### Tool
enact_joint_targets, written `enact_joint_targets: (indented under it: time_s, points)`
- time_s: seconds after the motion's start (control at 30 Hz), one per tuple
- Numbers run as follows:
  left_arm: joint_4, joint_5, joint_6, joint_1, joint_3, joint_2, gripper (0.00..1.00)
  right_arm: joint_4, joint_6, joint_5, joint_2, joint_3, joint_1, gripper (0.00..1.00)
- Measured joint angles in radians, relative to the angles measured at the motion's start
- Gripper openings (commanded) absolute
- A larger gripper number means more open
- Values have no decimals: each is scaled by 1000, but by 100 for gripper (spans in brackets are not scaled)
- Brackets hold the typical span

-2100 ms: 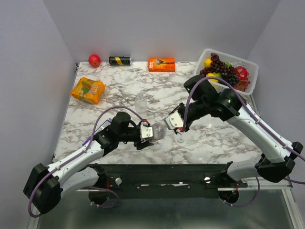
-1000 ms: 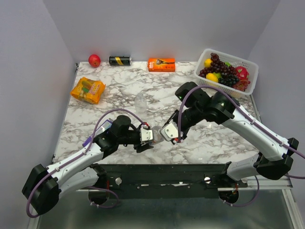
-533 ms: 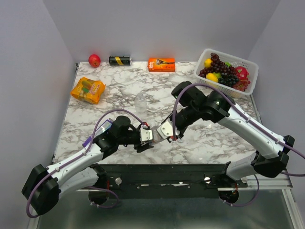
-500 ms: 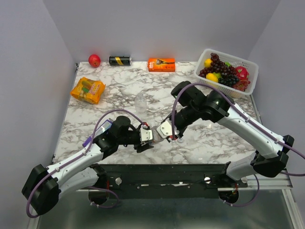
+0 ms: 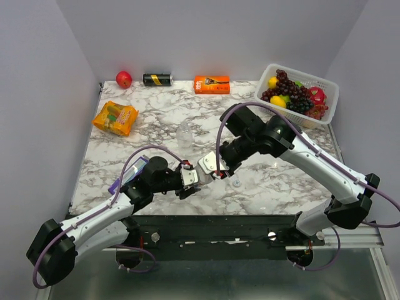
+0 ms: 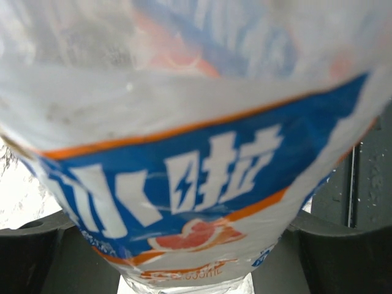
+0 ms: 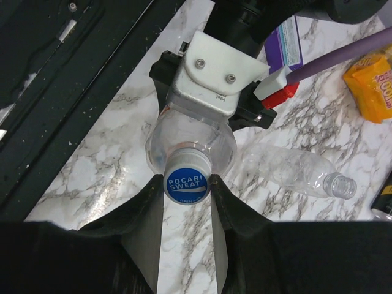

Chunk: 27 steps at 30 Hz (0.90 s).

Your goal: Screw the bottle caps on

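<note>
My left gripper is shut on a clear bottle; its blue, white and orange label fills the left wrist view between the dark fingers. A bluish cap printed POCARI SWEAT sits on that bottle's neck, and my right gripper is shut on it, one finger on each side. The two grippers meet near the table's front middle, the right gripper just right of the left. A second clear bottle lies uncapped on the marble. A whitish cap lies on the table.
A white basket of fruit stands at the back right. Along the back edge are an orange box, a black-and-yellow can and a red apple. An orange snack bag lies at the left.
The right arm has swung left and brought its gripper up against the bottle in the left gripper. The left gripper has hardly moved. The lying bottle and whitish cap stayed put.
</note>
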<state>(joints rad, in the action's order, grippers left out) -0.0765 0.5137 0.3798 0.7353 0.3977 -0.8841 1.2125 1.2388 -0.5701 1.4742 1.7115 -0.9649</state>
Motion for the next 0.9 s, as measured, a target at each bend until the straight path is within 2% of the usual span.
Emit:
enact_joint_targets:
  time_s: [0.33,0.53,0.7,0.9]
  points:
    - [-70,-111,-84,7,-22,-2,0,-36,-235,24,53,50,28,25]
    - [-106,-206,-178,19,-23,-2,0,-140,-497,97,58,51,42,23]
    - [-115,-317,-221,27,-23,-6,0,-169,-720,138,137,134,47,23]
    - [-109,-402,-240,33,-23,-16,0,-204,-877,145,170,143,72,23]
